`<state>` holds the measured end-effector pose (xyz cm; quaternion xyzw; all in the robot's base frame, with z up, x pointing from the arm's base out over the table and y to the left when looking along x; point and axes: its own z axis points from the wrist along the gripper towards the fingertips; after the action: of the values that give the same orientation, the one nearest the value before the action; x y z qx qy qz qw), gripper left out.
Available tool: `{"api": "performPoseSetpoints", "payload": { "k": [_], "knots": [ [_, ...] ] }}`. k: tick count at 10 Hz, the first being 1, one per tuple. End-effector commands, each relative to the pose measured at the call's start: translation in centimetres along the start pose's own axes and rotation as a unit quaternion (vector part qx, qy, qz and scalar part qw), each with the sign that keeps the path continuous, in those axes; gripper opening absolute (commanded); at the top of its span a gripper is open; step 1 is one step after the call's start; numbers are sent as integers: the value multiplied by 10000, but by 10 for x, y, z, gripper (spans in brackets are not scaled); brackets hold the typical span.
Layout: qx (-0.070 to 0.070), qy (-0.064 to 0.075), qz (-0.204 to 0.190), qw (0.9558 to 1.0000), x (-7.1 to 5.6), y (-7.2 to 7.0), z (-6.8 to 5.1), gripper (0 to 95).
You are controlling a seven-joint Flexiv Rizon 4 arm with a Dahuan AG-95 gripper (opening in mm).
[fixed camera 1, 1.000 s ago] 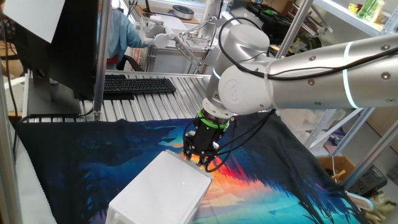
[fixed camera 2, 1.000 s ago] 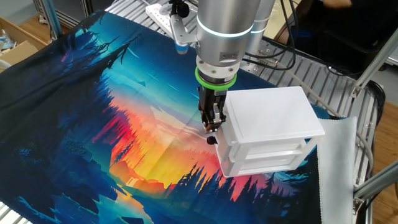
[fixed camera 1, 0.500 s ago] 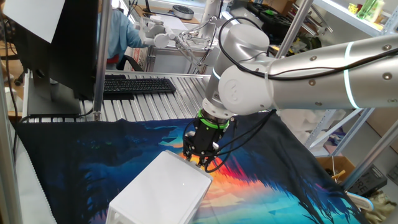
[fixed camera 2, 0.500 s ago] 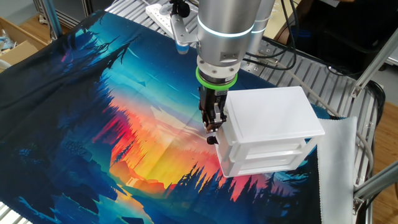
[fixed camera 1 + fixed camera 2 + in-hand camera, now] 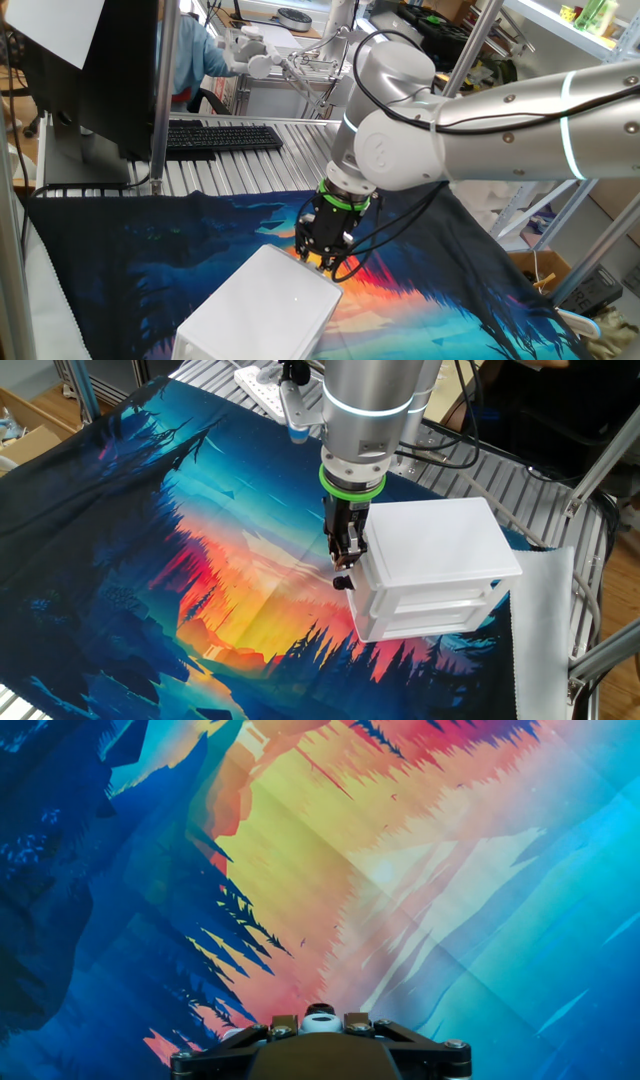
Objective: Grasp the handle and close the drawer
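We see a slatted metal table [image 5: 520, 490] draped with a colourful sunset-forest printed cloth [image 5: 150, 560], with cluttered shelves behind. On the cloth sits a plain white box-shaped cabinet [image 5: 440, 545]. Its shallow white plastic drawer [image 5: 430, 603] lies horizontally, nearly flush, facing the cloth's middle. The black two-finger gripper [image 5: 343, 572] hangs beside the cabinet's corner; it is slightly open.
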<state>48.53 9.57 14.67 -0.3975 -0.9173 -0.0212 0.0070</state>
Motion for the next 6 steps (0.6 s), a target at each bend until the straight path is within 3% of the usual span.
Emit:
{"api": "performPoseSetpoints", "payload": {
  "k": [1,6],
  "knots": [
    [4,4,0,10000,1,0,-1,0],
    [9,-6,27,10000,11,-1,1,0]
  ]
}}
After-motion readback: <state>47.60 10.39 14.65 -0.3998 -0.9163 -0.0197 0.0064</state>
